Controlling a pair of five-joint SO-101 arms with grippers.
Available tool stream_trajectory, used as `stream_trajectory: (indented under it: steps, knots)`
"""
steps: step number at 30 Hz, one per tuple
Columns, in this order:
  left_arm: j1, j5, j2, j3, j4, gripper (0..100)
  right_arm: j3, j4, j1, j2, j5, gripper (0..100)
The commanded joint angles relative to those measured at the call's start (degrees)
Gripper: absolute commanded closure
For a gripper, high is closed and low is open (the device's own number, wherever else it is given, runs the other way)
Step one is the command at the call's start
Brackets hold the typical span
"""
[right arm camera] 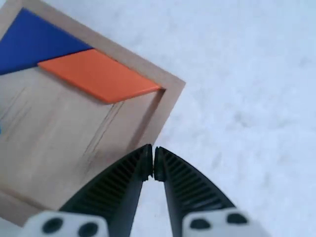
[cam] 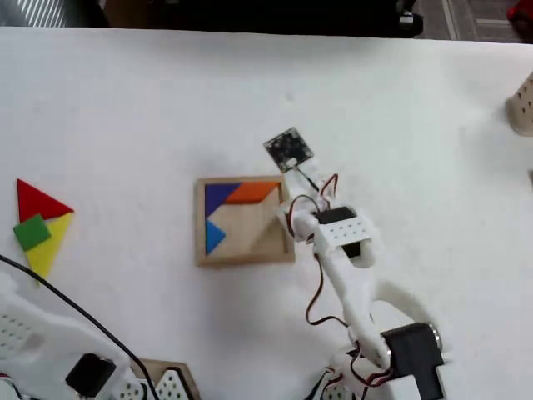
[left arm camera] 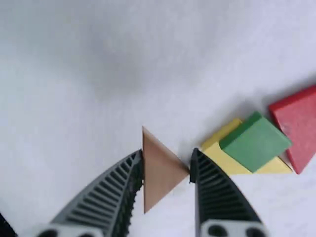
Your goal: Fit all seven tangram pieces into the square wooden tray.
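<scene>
One brown triangle sits pinched between the left hand's fingers.

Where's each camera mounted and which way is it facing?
High view: fixed overhead, looking down at tray; left arm, right arm show.
Left wrist view: on that wrist, facing the table; left hand grips brown triangle.
Right wrist view: on that wrist, above tray corner; right hand shut.
Shared: tray, in high and right wrist views.

The white desk holds a square wooden tray in the middle. Well apart, a red triangle touches a yellow triangle, with a green square on them.
</scene>
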Motion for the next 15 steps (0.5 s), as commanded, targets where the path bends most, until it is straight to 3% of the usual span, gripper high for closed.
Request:
stream_trajectory:
  steps: [1, 5, 10, 15]
  knots:
    - [5.41, -2.37, -0.66, -7.56, 6.86, 86, 0.0, -0.13, 1.98, -3.82, -1.85, 98.1]
    - [12.53, -3.69, -0.66, -8.44, 9.49, 86, 0.09, -0.22, 2.59, -4.0, -1.85, 98.1]
    - [24.22, -9.41, -0.66, -4.66, 9.23, 86, 0.18, -0.22, 2.51, -4.0, -1.85, 98.1]
    - [36.79, -9.76, -0.66, -1.23, 6.95, 86, 0.18, -0.22, 2.24, -4.0, -1.76, 98.1]
